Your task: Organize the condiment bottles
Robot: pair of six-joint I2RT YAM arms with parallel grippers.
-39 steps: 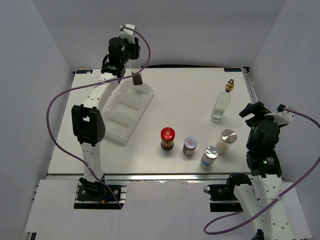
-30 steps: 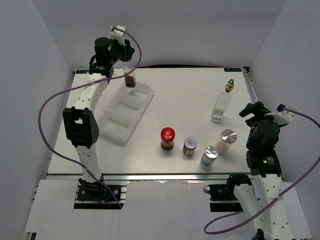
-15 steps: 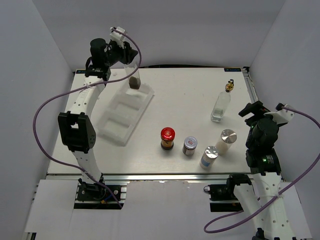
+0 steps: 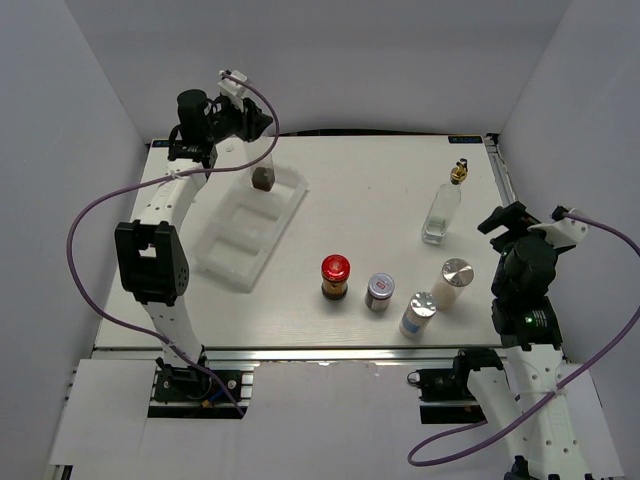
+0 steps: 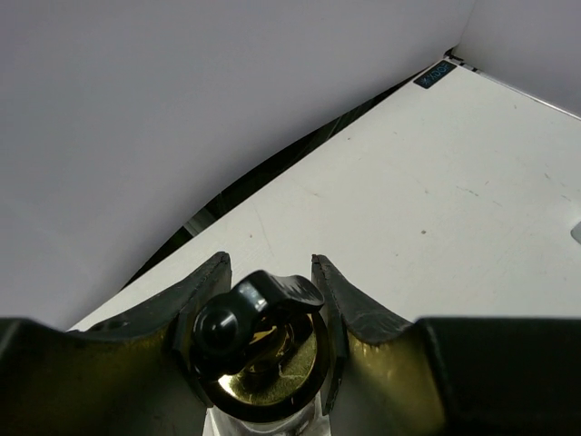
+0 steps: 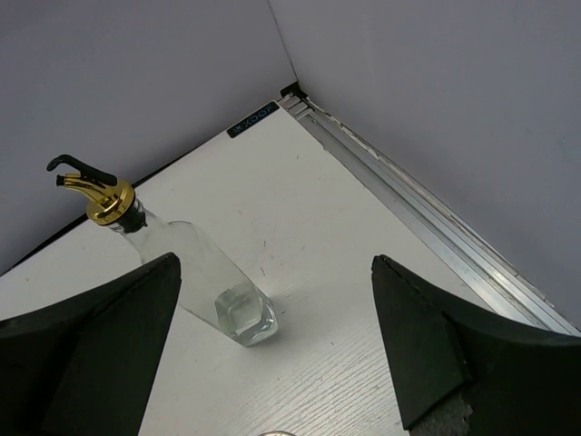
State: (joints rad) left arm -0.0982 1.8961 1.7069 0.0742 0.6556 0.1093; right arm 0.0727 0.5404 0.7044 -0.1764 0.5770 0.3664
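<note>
My left gripper (image 4: 248,124) is shut on the gold pourer (image 5: 272,363) of a tall glass bottle (image 4: 262,170) that has dark liquid at its bottom. It holds the bottle upright at the far end of the white stepped tray (image 4: 238,245). I cannot tell whether the base touches the tray. My right gripper (image 4: 505,218) is open and empty, just right of the second clear bottle (image 4: 443,210), which also shows in the right wrist view (image 6: 204,277). A red-capped jar (image 4: 335,277), a silver-lidded jar (image 4: 380,291) and two shakers (image 4: 418,312) (image 4: 454,279) stand at front centre.
The tray lies slantwise on the left half of the table (image 4: 370,190). White walls close in the back and both sides. A metal rail (image 6: 427,227) runs along the table's right edge. Purple cables loop from both arms.
My left wrist has swung left and toward the front. The dark-bottomed bottle has stayed upright and its base has come down toward the tray's far step. The right arm has not moved.
</note>
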